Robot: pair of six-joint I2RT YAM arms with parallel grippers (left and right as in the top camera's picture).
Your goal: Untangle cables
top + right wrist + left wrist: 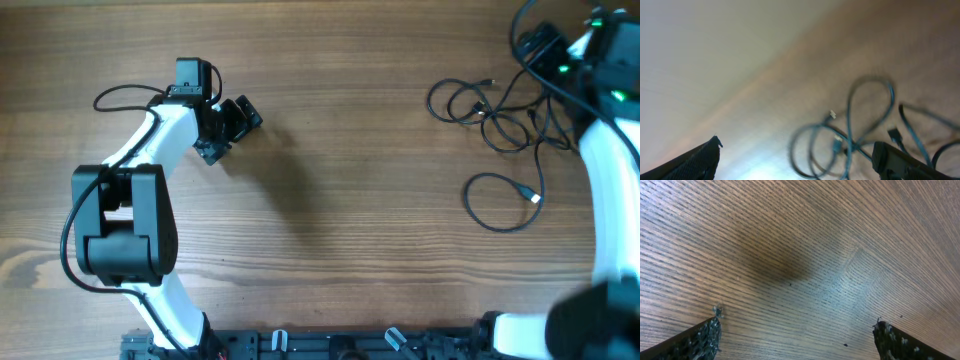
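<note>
Table (360,230), centre: bare wood, open passage between the left arm (130,215) and the far right.
Far right: cables (500,115) in loose loops over the surface; the right arm (605,180) stands just beside them, crowding that edge.

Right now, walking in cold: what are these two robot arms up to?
The job is untangling the thin black cables, which lie in loose tangled loops on the wooden table, on the robot's right side. Nothing is held yet. The right gripper hovers open near the cables; the left gripper, also open, hangs over bare wood well away from them.
</note>
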